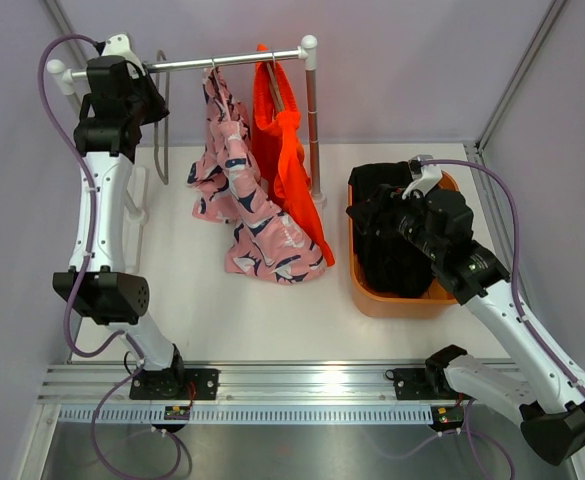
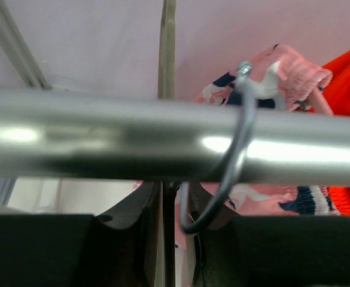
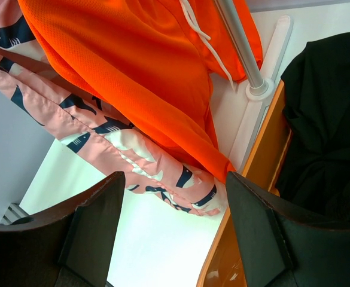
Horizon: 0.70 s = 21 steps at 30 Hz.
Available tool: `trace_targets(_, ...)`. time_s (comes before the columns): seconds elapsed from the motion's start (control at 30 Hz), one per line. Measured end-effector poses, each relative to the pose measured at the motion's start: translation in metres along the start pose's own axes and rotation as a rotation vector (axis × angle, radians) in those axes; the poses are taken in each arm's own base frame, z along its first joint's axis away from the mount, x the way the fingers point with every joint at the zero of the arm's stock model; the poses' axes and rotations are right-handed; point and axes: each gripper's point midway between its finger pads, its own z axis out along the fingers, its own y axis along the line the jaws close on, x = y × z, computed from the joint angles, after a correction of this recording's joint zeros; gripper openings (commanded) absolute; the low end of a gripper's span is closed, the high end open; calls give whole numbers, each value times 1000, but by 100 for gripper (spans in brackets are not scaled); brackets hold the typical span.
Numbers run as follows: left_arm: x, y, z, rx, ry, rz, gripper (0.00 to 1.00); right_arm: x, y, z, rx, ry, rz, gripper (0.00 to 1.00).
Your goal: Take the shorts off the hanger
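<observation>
right fingers (image 3: 97,221) spread wide, empty, above black shorts (image 3: 330,119) in basket (image 3: 264,149). left fingers (image 2: 121,239) at rail (image 2: 103,137): grip cannot be determined.

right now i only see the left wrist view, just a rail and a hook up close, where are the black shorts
Observer: The black shorts lie in the orange bin on the right side.
Operator: is the right arm holding anything
Observer: No. The right fingers stand open with nothing between them, over the bin's edge.
Operator: how many garments are on the rail
Observer: Two. The pink shorts and the orange shorts hang side by side from the rail.
</observation>
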Motion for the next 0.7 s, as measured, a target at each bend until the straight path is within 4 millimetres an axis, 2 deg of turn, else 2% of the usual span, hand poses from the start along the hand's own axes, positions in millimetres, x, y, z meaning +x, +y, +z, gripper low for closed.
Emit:
trace_targets(0.13, 6, 12, -11, -62, -3, -1, 30, 1, 1, 0, -4, 4, 0, 77)
trace_targets(0.23, 3, 18, -26, -92, -22, 2, 36, 1, 1, 0, -6, 5, 0, 77)
trace_targets(0.4, -20, 19, -58, -108, -106, 1, 41, 1, 1, 0, -7, 5, 0, 77)
trace_targets(0.7, -61, 12, -126, -89, -260, -6, 41, 2, 6, -4, -30, 15, 0, 77)
